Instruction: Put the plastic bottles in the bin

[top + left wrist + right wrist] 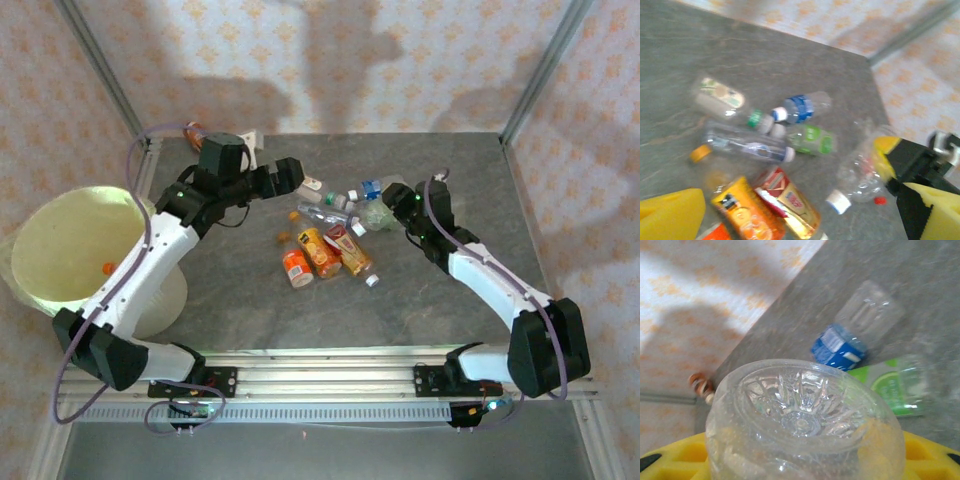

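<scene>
Desk [230, 295] carries loose plastic bottles [325, 248]; bin [50, 235] holds one orange speck [108, 267]. Left fingers [670, 215] spread; right fingers [932, 452] pinch clear bottle [805, 425].

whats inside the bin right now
One small orange thing lies on the floor of the bin, too small to name. The left arm crosses the bin's right side and covers whatever lies under it there.

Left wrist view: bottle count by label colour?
Orange bottles: 2
Red-gold bottle: 1
Blue bottle: 1
Green bottle: 1
White bottle: 1
Clear bottles, no colour label: 2
Total: 8
</scene>
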Action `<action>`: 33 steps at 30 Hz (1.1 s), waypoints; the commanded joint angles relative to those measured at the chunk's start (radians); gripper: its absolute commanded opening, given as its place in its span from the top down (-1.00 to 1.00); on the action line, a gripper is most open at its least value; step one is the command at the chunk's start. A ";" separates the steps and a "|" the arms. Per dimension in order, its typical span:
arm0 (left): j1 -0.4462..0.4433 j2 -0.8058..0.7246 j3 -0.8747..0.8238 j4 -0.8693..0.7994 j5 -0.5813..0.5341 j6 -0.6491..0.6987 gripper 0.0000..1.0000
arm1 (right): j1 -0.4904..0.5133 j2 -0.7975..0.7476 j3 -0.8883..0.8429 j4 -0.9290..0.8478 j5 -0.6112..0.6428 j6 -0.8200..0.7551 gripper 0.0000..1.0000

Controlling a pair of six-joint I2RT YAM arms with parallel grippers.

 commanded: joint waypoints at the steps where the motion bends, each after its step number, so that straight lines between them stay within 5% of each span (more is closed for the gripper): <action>1: -0.064 0.012 -0.060 0.170 0.166 0.162 -0.99 | 0.042 -0.040 0.059 0.090 -0.072 -0.041 0.03; 8: -0.151 0.105 0.001 0.073 0.257 0.392 -0.99 | 0.093 -0.047 0.089 0.162 -0.144 -0.011 0.01; 18: -0.240 0.277 0.151 -0.072 0.152 0.578 -0.94 | 0.131 -0.045 0.121 0.167 -0.191 -0.006 0.00; 23: -0.252 0.295 0.152 -0.031 0.230 0.584 -0.75 | 0.134 -0.045 0.118 0.169 -0.190 -0.003 0.01; 33: -0.252 0.285 0.095 0.110 0.176 0.510 -0.35 | 0.133 -0.039 0.121 0.181 -0.240 0.003 0.00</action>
